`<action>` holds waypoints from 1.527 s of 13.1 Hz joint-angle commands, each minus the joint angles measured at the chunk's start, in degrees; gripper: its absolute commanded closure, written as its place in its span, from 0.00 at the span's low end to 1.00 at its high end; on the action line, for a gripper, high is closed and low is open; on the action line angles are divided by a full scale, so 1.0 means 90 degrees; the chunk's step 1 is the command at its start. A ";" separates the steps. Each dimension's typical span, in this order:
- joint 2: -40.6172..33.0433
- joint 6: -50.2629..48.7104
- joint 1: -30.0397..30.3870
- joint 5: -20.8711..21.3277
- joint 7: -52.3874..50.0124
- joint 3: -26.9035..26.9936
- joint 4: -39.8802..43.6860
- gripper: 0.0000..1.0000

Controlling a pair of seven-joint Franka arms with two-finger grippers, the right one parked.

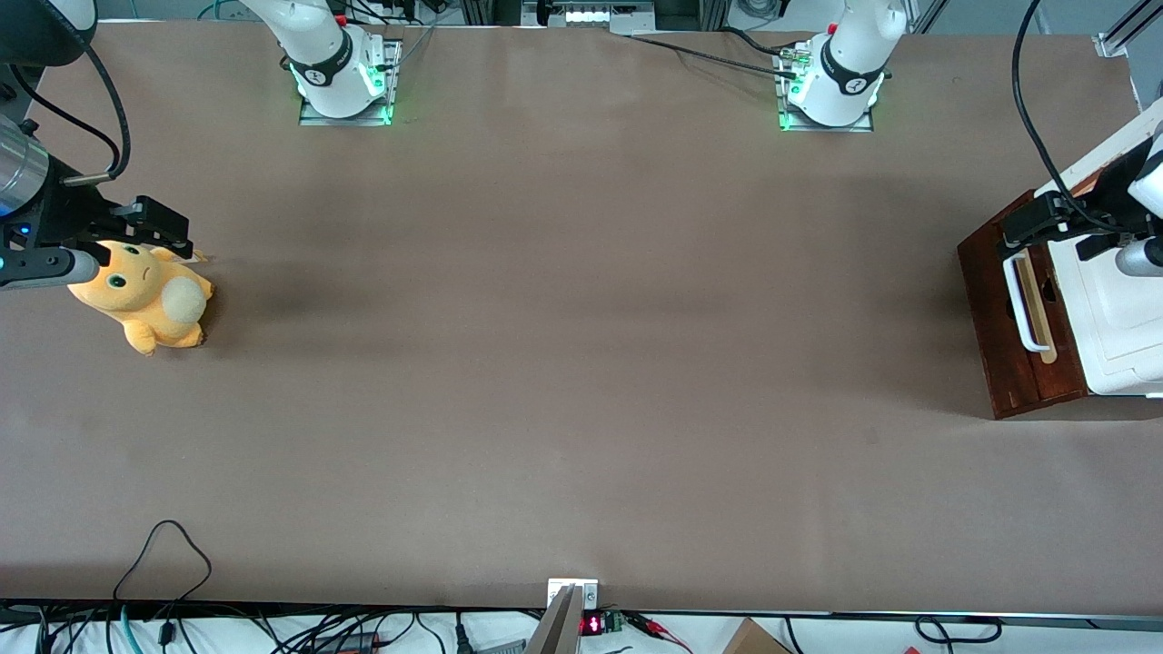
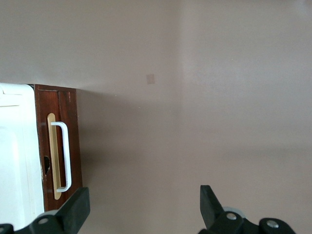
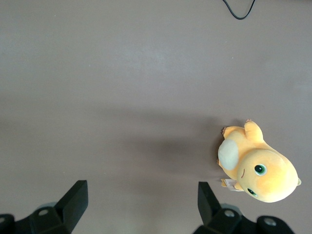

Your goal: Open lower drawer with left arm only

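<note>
Lower drawer (image 1: 1022,318) shut at working arm's end of table, white bar handle (image 2: 64,156) outward for gripping; left arm gripper (image 2: 141,209) above, spread wide, empty, unaligned

Brown table (image 1: 581,363) with plush toy (image 1: 145,304), drawer cabinet (image 1: 1018,327)

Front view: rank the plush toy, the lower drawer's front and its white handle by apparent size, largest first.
1. Lower drawer front
2. Plush toy, close to the drawer front, so unsure
3. White handle

The open tool hovers above the drawer.
</note>
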 commanded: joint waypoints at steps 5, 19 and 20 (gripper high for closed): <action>0.0302 -0.0073 -0.0070 0.0658 -0.0161 -0.0062 0.0163 0.00; 0.1513 -0.0142 -0.0772 0.3949 -0.2033 -0.0444 -0.0889 0.00; 0.1591 -0.0181 -0.0851 0.4408 -0.2114 -0.0444 -0.1133 0.00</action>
